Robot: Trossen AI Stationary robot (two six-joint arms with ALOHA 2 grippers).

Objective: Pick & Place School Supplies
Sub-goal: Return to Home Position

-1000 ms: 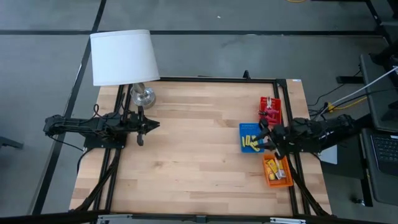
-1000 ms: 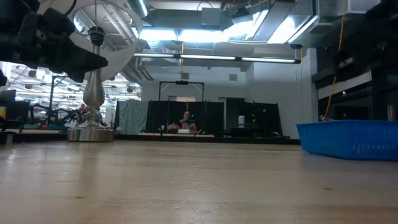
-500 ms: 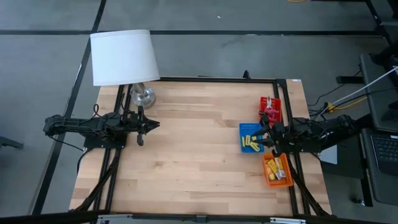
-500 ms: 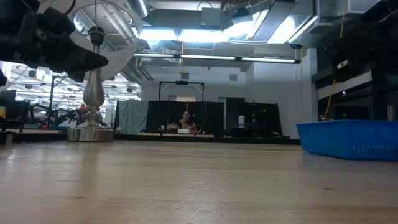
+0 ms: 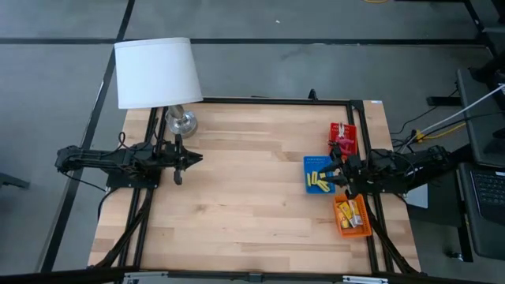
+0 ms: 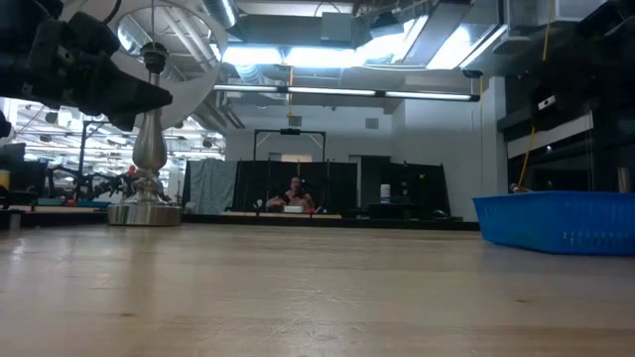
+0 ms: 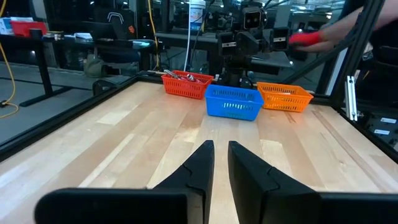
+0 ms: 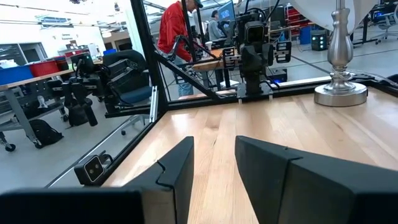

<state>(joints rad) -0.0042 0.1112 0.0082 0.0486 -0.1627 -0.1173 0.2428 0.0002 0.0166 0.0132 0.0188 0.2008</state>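
Note:
Small yellow oblong pieces (image 5: 318, 180) lie in the blue tray (image 5: 309, 163). Flat yellow packs (image 5: 347, 211) lie in the orange tray (image 5: 364, 231). Red-handled tools (image 5: 340, 135) lie in the red tray (image 5: 350, 128). My right gripper (image 5: 339, 176) is at the blue tray's right rim, above the table; its fingers are level, a little open and empty (image 8: 214, 155). My left gripper (image 5: 181, 162) hovers at the table's left side near the lamp, its fingers close together and empty (image 7: 221, 155).
A lamp with a white shade (image 5: 156, 71) stands on its silver base (image 5: 181, 121) at the far left corner. The three trays sit in a row along the right edge, also seen in the left wrist view (image 7: 234, 102). A person in red (image 8: 176, 37) stands beyond the table.
My right gripper has barely moved and is still at the blue tray's right rim.

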